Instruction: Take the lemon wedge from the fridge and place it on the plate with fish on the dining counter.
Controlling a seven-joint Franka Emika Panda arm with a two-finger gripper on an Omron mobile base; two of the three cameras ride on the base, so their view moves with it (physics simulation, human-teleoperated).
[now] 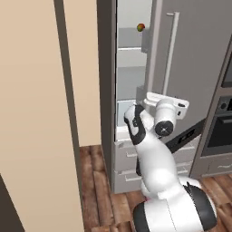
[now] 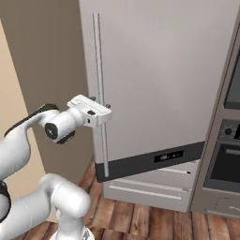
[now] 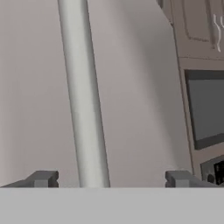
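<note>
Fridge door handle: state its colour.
The fridge door handle is plain light silver-grey, shown best in the hand view.

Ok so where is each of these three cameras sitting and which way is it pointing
Left base view: behind the arm's left, facing the partly open fridge; arm and gripper show.
Right base view: behind the arm's right, facing the fridge door; gripper at the bar handle.
Hand view: on the hand, looking along the open fingertips at the handle.
Shared: the handle, door and oven.

Fridge: left door swung out, interior gap open between left wall and right door. Bar handle stands between spread fingertips, blocking straight advance. Oven stack flanks right.
</note>
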